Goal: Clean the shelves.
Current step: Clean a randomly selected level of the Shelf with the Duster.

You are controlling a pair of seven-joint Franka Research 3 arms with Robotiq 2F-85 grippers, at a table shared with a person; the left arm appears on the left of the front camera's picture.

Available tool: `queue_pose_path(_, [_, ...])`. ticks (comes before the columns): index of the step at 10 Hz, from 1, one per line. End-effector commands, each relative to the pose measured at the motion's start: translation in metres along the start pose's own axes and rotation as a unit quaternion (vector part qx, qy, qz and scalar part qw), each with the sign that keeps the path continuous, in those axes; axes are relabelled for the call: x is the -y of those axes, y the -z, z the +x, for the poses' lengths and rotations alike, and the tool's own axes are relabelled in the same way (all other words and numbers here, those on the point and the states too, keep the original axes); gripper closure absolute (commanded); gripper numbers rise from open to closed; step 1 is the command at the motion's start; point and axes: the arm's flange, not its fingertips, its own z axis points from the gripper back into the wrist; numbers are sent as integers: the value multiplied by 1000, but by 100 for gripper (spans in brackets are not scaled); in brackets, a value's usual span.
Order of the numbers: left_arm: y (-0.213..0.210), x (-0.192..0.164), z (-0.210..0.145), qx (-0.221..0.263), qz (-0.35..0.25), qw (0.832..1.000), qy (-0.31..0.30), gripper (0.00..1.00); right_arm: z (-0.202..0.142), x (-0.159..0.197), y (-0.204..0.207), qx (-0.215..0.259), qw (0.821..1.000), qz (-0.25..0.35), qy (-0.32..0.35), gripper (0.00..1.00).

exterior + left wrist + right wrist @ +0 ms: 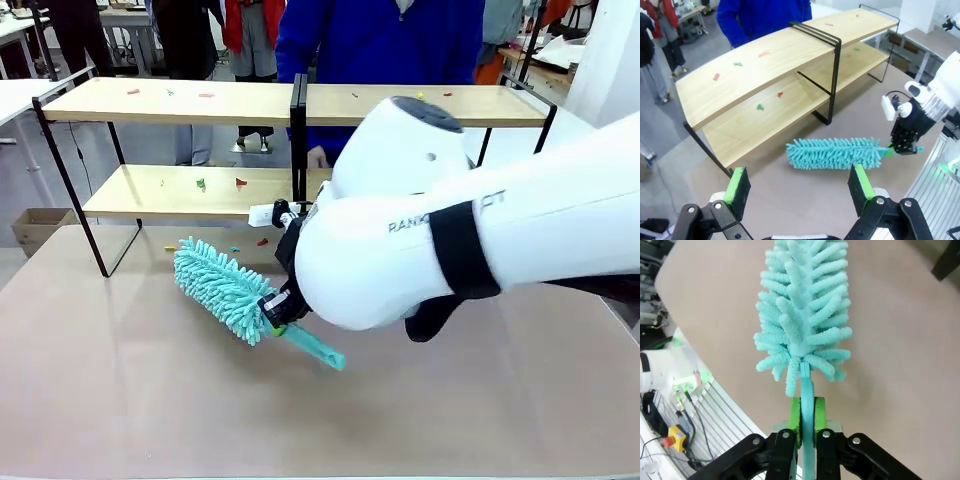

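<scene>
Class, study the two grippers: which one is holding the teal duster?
The right gripper, shut on the handle of the teal duster. The left gripper stands open, holding nothing.

Table: a broad beige top [120, 400], matt, with faint soft shadows on it.
Floor: smooth grey [30, 170], seen past the table's far left corner and running back into the room.
Box: an open cardboard box [35, 228] sits on the floor just off that corner.
Other furniture: a white side table [15, 98] at the far left, a cluttered desk [125, 18] deeper in the room, and a pale bench [935, 42] off to one side.
Table's edge: a white slatted panel [725, 425], with loose cables [690, 410] and a yellow box with a red button [671, 436] below it.
Light: even and soft, from overhead.
</scene>
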Motion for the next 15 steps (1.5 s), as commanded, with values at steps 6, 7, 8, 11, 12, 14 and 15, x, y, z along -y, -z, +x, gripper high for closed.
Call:
queue_pose_path(6, [1, 0, 0, 1, -2, 1000, 0, 0, 29, 14, 18, 23, 1000, -2, 4, 88])
queue_pose_path(7, [1, 0, 0, 1, -2, 1000, 0, 0, 32, 14, 20, 44, 999, -9, 22, 100])
queue_pose_path(8, [1, 0, 0, 1, -2, 1000, 0, 0, 36, 21, 21, 60, 997, -26, 49, 100])
queue_pose_path(11, [1, 0, 0, 1, -2, 1000, 0, 0, 39, 33, 27, 66, 993, -53, 87, 100])
queue_pose_path(12, [1, 0, 0, 1, -2, 1000, 0, 0, 41, 36, 29, 80, 990, -75, 93, 100])
queue_pose_path(14, [1, 0, 0, 1, -2, 1000, 0, 0, 46, 43, 36, 86, 985, -104, 108, 100])
queue_pose_path(15, [1, 0, 0, 1, -2, 1000, 0, 0, 48, 44, 41, 101, 981, -122, 115, 100])
